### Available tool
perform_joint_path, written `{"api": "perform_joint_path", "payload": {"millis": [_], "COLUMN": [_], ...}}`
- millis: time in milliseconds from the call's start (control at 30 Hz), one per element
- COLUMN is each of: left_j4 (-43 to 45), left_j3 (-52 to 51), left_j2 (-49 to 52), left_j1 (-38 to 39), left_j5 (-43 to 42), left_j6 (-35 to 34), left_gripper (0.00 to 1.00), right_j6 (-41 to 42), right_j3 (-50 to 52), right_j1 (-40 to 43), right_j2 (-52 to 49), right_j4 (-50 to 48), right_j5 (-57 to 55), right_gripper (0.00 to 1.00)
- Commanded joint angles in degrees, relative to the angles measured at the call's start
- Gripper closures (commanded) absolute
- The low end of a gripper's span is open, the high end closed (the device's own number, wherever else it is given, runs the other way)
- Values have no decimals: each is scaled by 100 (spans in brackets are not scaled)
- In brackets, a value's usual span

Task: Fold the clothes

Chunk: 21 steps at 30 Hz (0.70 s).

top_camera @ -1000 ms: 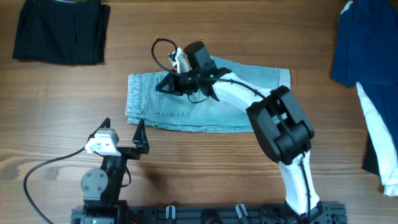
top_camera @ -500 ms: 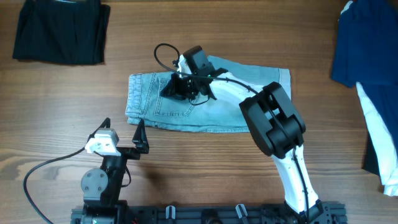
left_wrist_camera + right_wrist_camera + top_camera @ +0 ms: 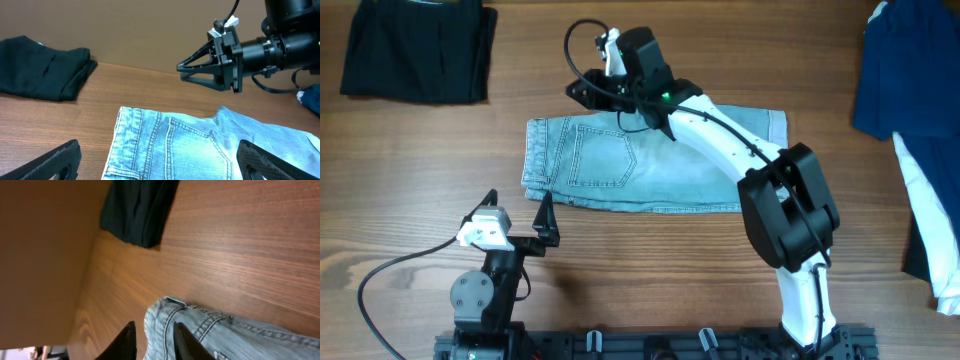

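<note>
Right arm reaching across the denim shorts, left arm raised beside them

The right gripper hovers just past the far edge of the pale denim shorts, which lie flat on the wooden table, its fingers narrowly parted and empty. The left gripper sits near the shorts' near-left corner, spread wide and empty.

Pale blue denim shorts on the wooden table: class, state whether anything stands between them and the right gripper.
Nothing visible does. The right gripper hangs just past the far edge of the pale blue denim shorts, with only bare wooden table between them. The folded black garment lies well off to the side.
</note>
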<state>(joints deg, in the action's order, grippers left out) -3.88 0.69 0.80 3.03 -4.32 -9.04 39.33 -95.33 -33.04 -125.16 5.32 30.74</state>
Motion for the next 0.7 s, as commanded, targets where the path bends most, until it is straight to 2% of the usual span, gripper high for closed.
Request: {"api": "perform_joint_path", "payload": {"millis": [0, 167, 233, 433, 667], "left_j4": [-22, -22, -22, -22, -22], "left_j3": [-37, -37, -37, -37, -37], "left_j2": [-42, -42, -42, -42, -42], "left_j1": [-31, -31, -31, -31, -31], "left_j5": [33, 31, 33, 31, 31], "left_j6": [114, 114, 114, 111, 114], "left_gripper": [0, 0, 0, 0, 0], "right_j6": [181, 186, 317, 295, -199], "right_j3": [4, 9, 9, 9, -205], "right_j1": [-188, -439, -507, -446, -79], "right_j2": [-254, -555, -765, -1224, -938], "right_j4": [-2, -15, -20, 13, 243], "right_j5": [131, 188, 186, 179, 55], "right_gripper": [75, 85, 95, 96, 95]}}
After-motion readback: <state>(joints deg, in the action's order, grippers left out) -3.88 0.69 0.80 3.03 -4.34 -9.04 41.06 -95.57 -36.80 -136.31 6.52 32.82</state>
